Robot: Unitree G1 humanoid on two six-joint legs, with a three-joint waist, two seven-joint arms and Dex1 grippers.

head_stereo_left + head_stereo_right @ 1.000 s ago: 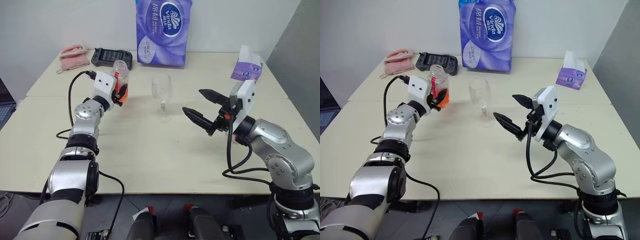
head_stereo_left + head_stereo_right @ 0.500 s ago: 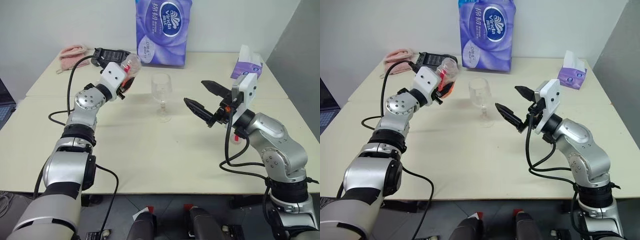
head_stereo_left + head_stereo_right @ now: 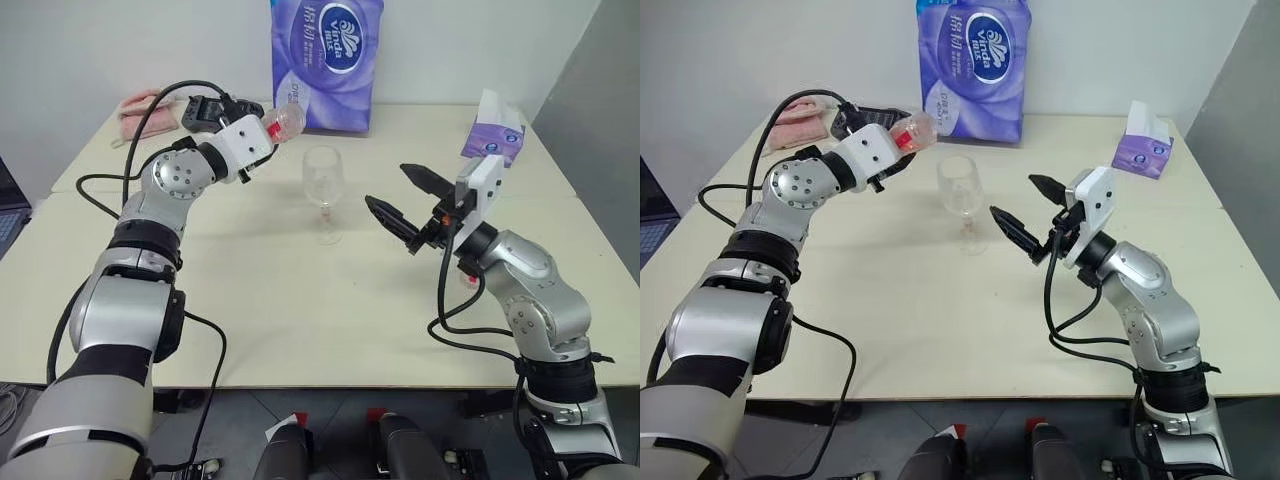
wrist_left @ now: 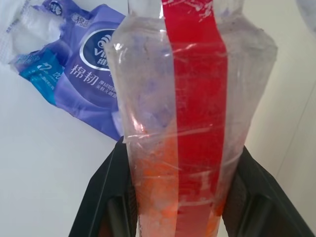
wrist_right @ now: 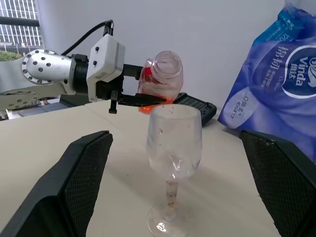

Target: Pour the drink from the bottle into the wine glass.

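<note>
**Two arms, one tilted bottle, one upright glass**

Two pale, smooth tabletops (image 3: 300,300) butt together along a seam to make the broad work surface. At its far edge a tall, glossy purple plastic pack of tissues (image 3: 325,65) stands upright, with a small purple tissue box (image 3: 492,135) off to the right, a flat black rectangular device (image 3: 205,110) to the left, and a soft pink cloth (image 3: 140,105) beyond that.

Out in the middle stands the clear stemmed wine glass (image 3: 322,190), rounded bowl on a thin stem and round foot, upright; whether anything is in it cannot be told. The left gripper (image 3: 262,150) is clamped on the small clear plastic bottle (image 3: 280,125), held above the table, tilted partway, its open mouth pointing at the glass from the left, apart from the rim. Translucent orange-red drink (image 4: 163,192) pools in the bottle's lower part, a red label band running along its ribbed wall.

The right gripper (image 3: 400,200) hovers just right of the glass, black tapered fingers spread wide, holding nothing.
</note>
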